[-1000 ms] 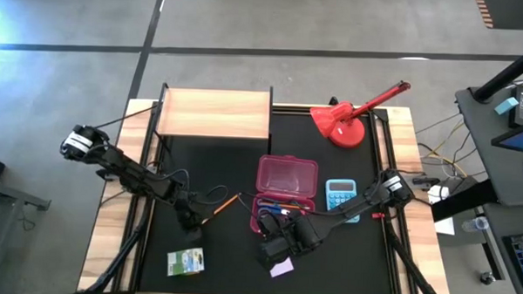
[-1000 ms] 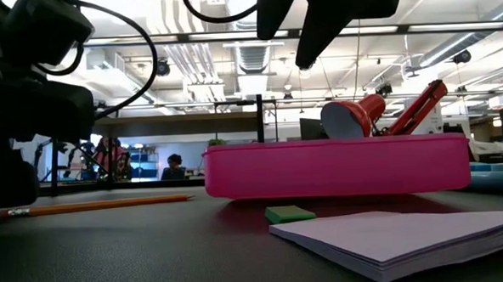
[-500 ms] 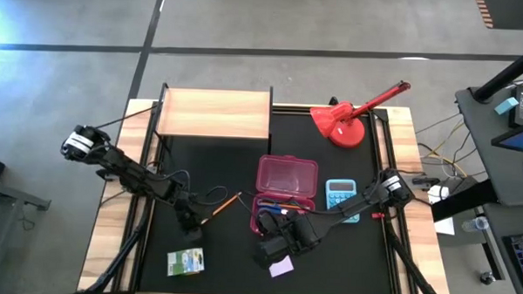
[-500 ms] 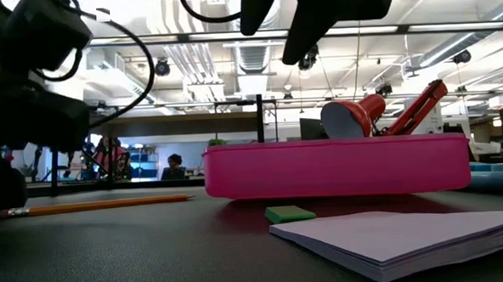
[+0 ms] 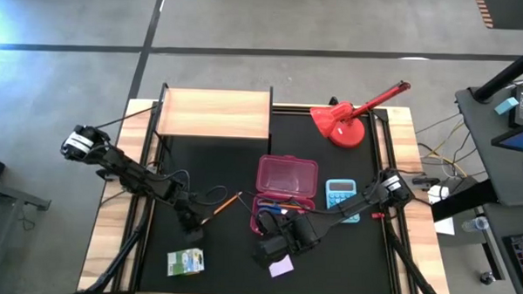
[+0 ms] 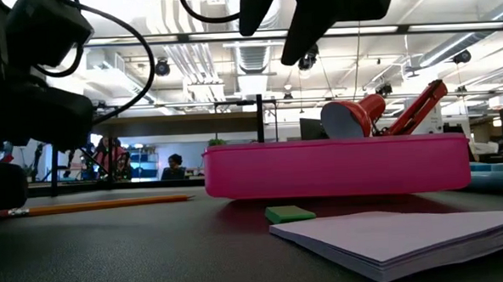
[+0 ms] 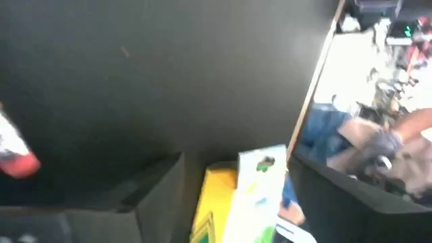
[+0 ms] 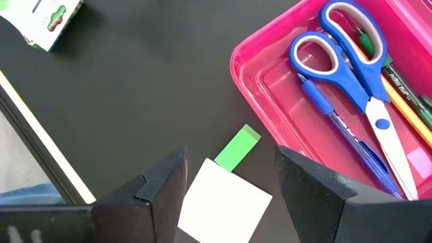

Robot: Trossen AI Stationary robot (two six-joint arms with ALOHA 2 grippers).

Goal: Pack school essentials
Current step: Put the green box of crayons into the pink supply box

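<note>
Barely anything has shifted in the last second: the right gripper (image 8: pixel 229 174) has drifted a touch sideways over the front of the table and now hangs with its claw spread wide, empty, straddling the lilac sticky pad (image 8: pixel 226 202) and the small green eraser (image 8: pixel 236 148) that lie touching each other just outside the pink case (image 8: pixel 251 75). That suggests the pad (or the eraser) is the next pick, not yet begun. The case already holds the scissors (image 8: pixel 358 81) and a blue pen (image 8: pixel 337 128). Still loose are the orange pencil (image 5: pixel 223 204), lying beside the case, and the green-and-white box (image 5: pixel 185 261) near the front edge. The left gripper (image 5: pixel 189 221) has sunk a little between pencil and box; whether it is released or clenched I cannot tell. The black mat (image 5: pixel 217 163) is matt and faintly grainy, so flat things like the pad will probably be awkward to lift. A red lamp (image 5: pixel 345 122), a calculator (image 5: pixel 339 193) and a wooden shelf (image 5: pixel 215 112) stand farther back. Beyond lies an open hall with ceiling lights and a person (image 6: pixel 174 166) far off.
</note>
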